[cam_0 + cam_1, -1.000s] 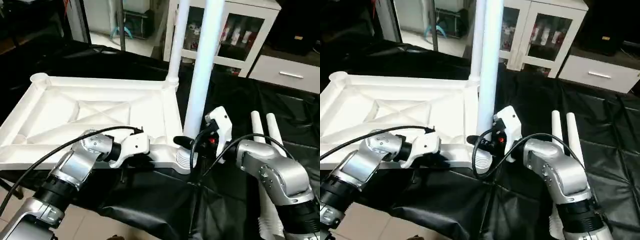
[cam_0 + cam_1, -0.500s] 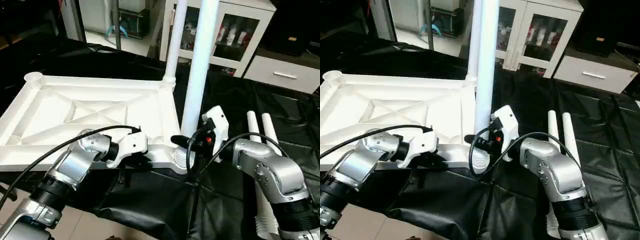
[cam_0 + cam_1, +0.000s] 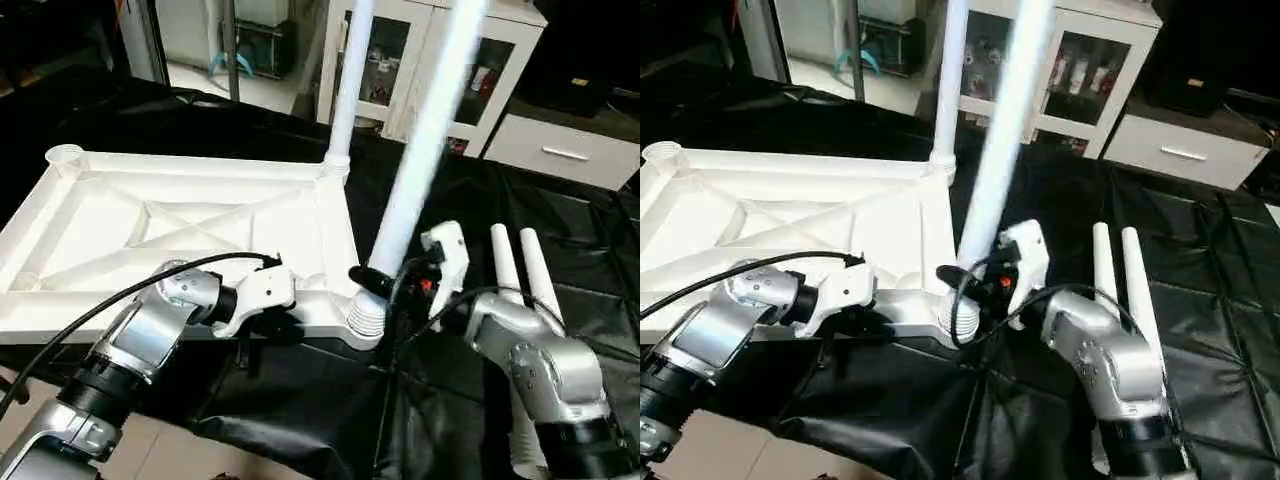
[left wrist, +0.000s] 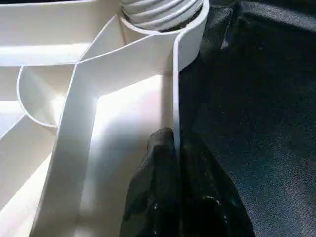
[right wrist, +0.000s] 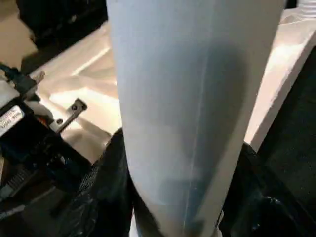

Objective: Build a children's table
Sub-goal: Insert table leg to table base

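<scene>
We see the white plastic square tabletop (image 3: 190, 235) lying upside down on the black-covered worktable (image 3: 560, 220), its ribbed, X-braced underside facing up. We take this tabletop as our landmark. At its far corner on the robot's right, a long white tubular leg (image 3: 343, 80) stands upright in its round socket. At the near corner on the same side, a second white tubular leg (image 3: 425, 130) rises from the ribbed corner socket (image 3: 366, 316), tilted away from the tabletop toward the robot's right. The right gripper (image 3: 385, 285) clamps this tilted leg just above the socket, one black finger on each side of the tube, as the right wrist view confirms. The left gripper (image 4: 173, 168) is pinched together on the thin near edge wall of the tabletop, close beside the same socket. Two further white tubular legs (image 3: 520, 270) lie side by side on the black cover, apart from the tabletop on the robot's right. Beyond the tabletop stands a white glass-fronted cabinet (image 3: 490, 70).
</scene>
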You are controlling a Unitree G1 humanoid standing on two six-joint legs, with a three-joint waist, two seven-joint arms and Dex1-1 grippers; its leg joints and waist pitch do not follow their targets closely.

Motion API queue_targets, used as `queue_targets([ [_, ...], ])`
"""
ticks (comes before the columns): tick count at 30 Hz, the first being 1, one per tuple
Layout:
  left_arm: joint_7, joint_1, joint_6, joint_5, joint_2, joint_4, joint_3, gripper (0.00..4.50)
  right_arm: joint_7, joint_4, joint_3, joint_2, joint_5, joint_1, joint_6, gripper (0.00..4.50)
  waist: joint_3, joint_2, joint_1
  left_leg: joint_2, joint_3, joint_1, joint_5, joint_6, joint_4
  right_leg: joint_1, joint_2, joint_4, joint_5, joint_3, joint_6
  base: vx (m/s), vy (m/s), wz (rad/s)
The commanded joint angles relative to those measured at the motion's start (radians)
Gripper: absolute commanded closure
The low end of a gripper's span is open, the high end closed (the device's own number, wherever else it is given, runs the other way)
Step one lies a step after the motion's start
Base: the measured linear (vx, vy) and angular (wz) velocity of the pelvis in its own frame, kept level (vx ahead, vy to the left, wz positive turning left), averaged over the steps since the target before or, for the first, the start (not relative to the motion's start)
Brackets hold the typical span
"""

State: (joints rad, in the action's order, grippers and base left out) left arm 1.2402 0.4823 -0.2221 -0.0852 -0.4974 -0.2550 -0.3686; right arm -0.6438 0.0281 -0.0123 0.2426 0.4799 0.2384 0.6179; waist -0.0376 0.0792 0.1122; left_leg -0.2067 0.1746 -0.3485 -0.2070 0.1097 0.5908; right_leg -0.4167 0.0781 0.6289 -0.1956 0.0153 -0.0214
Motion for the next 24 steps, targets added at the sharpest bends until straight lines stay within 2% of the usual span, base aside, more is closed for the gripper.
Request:
queue_targets([
  [1, 0.002, -0.021, -0.006, 0.032, 0.013, 0.011, -0.003, 4.50, 0.016, -0.045, 0.024, 0.001, -0.013, -0.040, -0.024, 2.64, 0.048, -0.002, 0.000, -0.012, 0.005, -0.001, -0.133, 0.001, -0.075, 0.048, 0.043, -0.066, -0.112, -0.024, 0.181, 0.000, 0.000, 0.00],
  [4, -0.005, -0.019, -0.007, 0.031, 0.014, 0.009, -0.002, 4.50, 0.010, -0.045, 0.029, -0.012, -0.010, -0.072, -0.071, 2.64, 0.047, -0.002, -0.001, -0.013, 0.005, -0.001, -0.156, 0.005, -0.077, 0.046, 0.043, -0.070, -0.143, -0.024, 0.177, 0.000, 0.000, 0.00],
  [5, -0.007, -0.017, -0.005, 0.030, 0.014, 0.006, -0.002, 4.50, 0.006, -0.045, 0.022, -0.012, -0.017, -0.085, -0.091, 2.64, 0.047, -0.006, -0.001, -0.013, 0.003, 0.000, -0.165, 0.008, -0.078, 0.047, 0.043, -0.071, -0.157, -0.024, 0.173, 0.000, 0.000, 0.00],
  [10, -0.019, -0.010, 0.001, 0.027, 0.019, -0.004, 0.001, 4.50, -0.017, -0.054, -0.009, -0.025, -0.055, -0.143, -0.186, 2.64, 0.047, -0.003, -0.001, -0.012, 0.004, -0.002, -0.154, 0.000, -0.077, 0.047, 0.042, -0.070, -0.131, -0.024, 0.174, 0.000, 0.000, 0.00],
  [11, -0.021, -0.008, 0.002, 0.027, 0.020, -0.007, 0.002, 4.50, -0.020, -0.058, -0.014, -0.028, -0.063, -0.150, -0.210, 2.64, 0.046, -0.006, -0.001, -0.012, 0.003, -0.002, -0.165, 0.000, -0.078, 0.047, 0.043, -0.072, -0.147, -0.024, 0.173, 0.000, 0.000, 0.00],
  [17, -0.029, 0.001, 0.010, 0.023, 0.019, -0.021, 0.005, 4.50, -0.018, -0.090, -0.018, -0.050, -0.099, -0.168, -0.345, 2.64, 0.042, -0.006, -0.003, -0.014, -0.001, -0.001, -0.232, 0.007, -0.085, 0.042, 0.044, -0.083, -0.243, -0.025, 0.153, 0.000, 0.000, 0.00],
  [20, -0.031, 0.003, 0.010, 0.022, 0.019, -0.024, 0.007, 4.50, -0.038, -0.103, -0.035, -0.043, -0.116, -0.182, -0.398, 2.64, 0.043, -0.005, -0.004, -0.014, -0.002, -0.002, -0.238, 0.005, -0.085, 0.041, 0.044, -0.083, -0.244, -0.026, 0.152, 0.000, 0.000, 0.00],
  [24, -0.032, 0.003, 0.008, 0.022, 0.016, -0.022, 0.008, 4.50, -0.059, -0.119, -0.072, -0.022, -0.149, -0.192, -0.414, 2.65, 0.043, -0.005, -0.004, -0.014, -0.002, -0.003, -0.226, -0.003, -0.085, 0.042, 0.042, -0.081, -0.218, -0.025, 0.158, 0.000, 0.000, 0.00],
])
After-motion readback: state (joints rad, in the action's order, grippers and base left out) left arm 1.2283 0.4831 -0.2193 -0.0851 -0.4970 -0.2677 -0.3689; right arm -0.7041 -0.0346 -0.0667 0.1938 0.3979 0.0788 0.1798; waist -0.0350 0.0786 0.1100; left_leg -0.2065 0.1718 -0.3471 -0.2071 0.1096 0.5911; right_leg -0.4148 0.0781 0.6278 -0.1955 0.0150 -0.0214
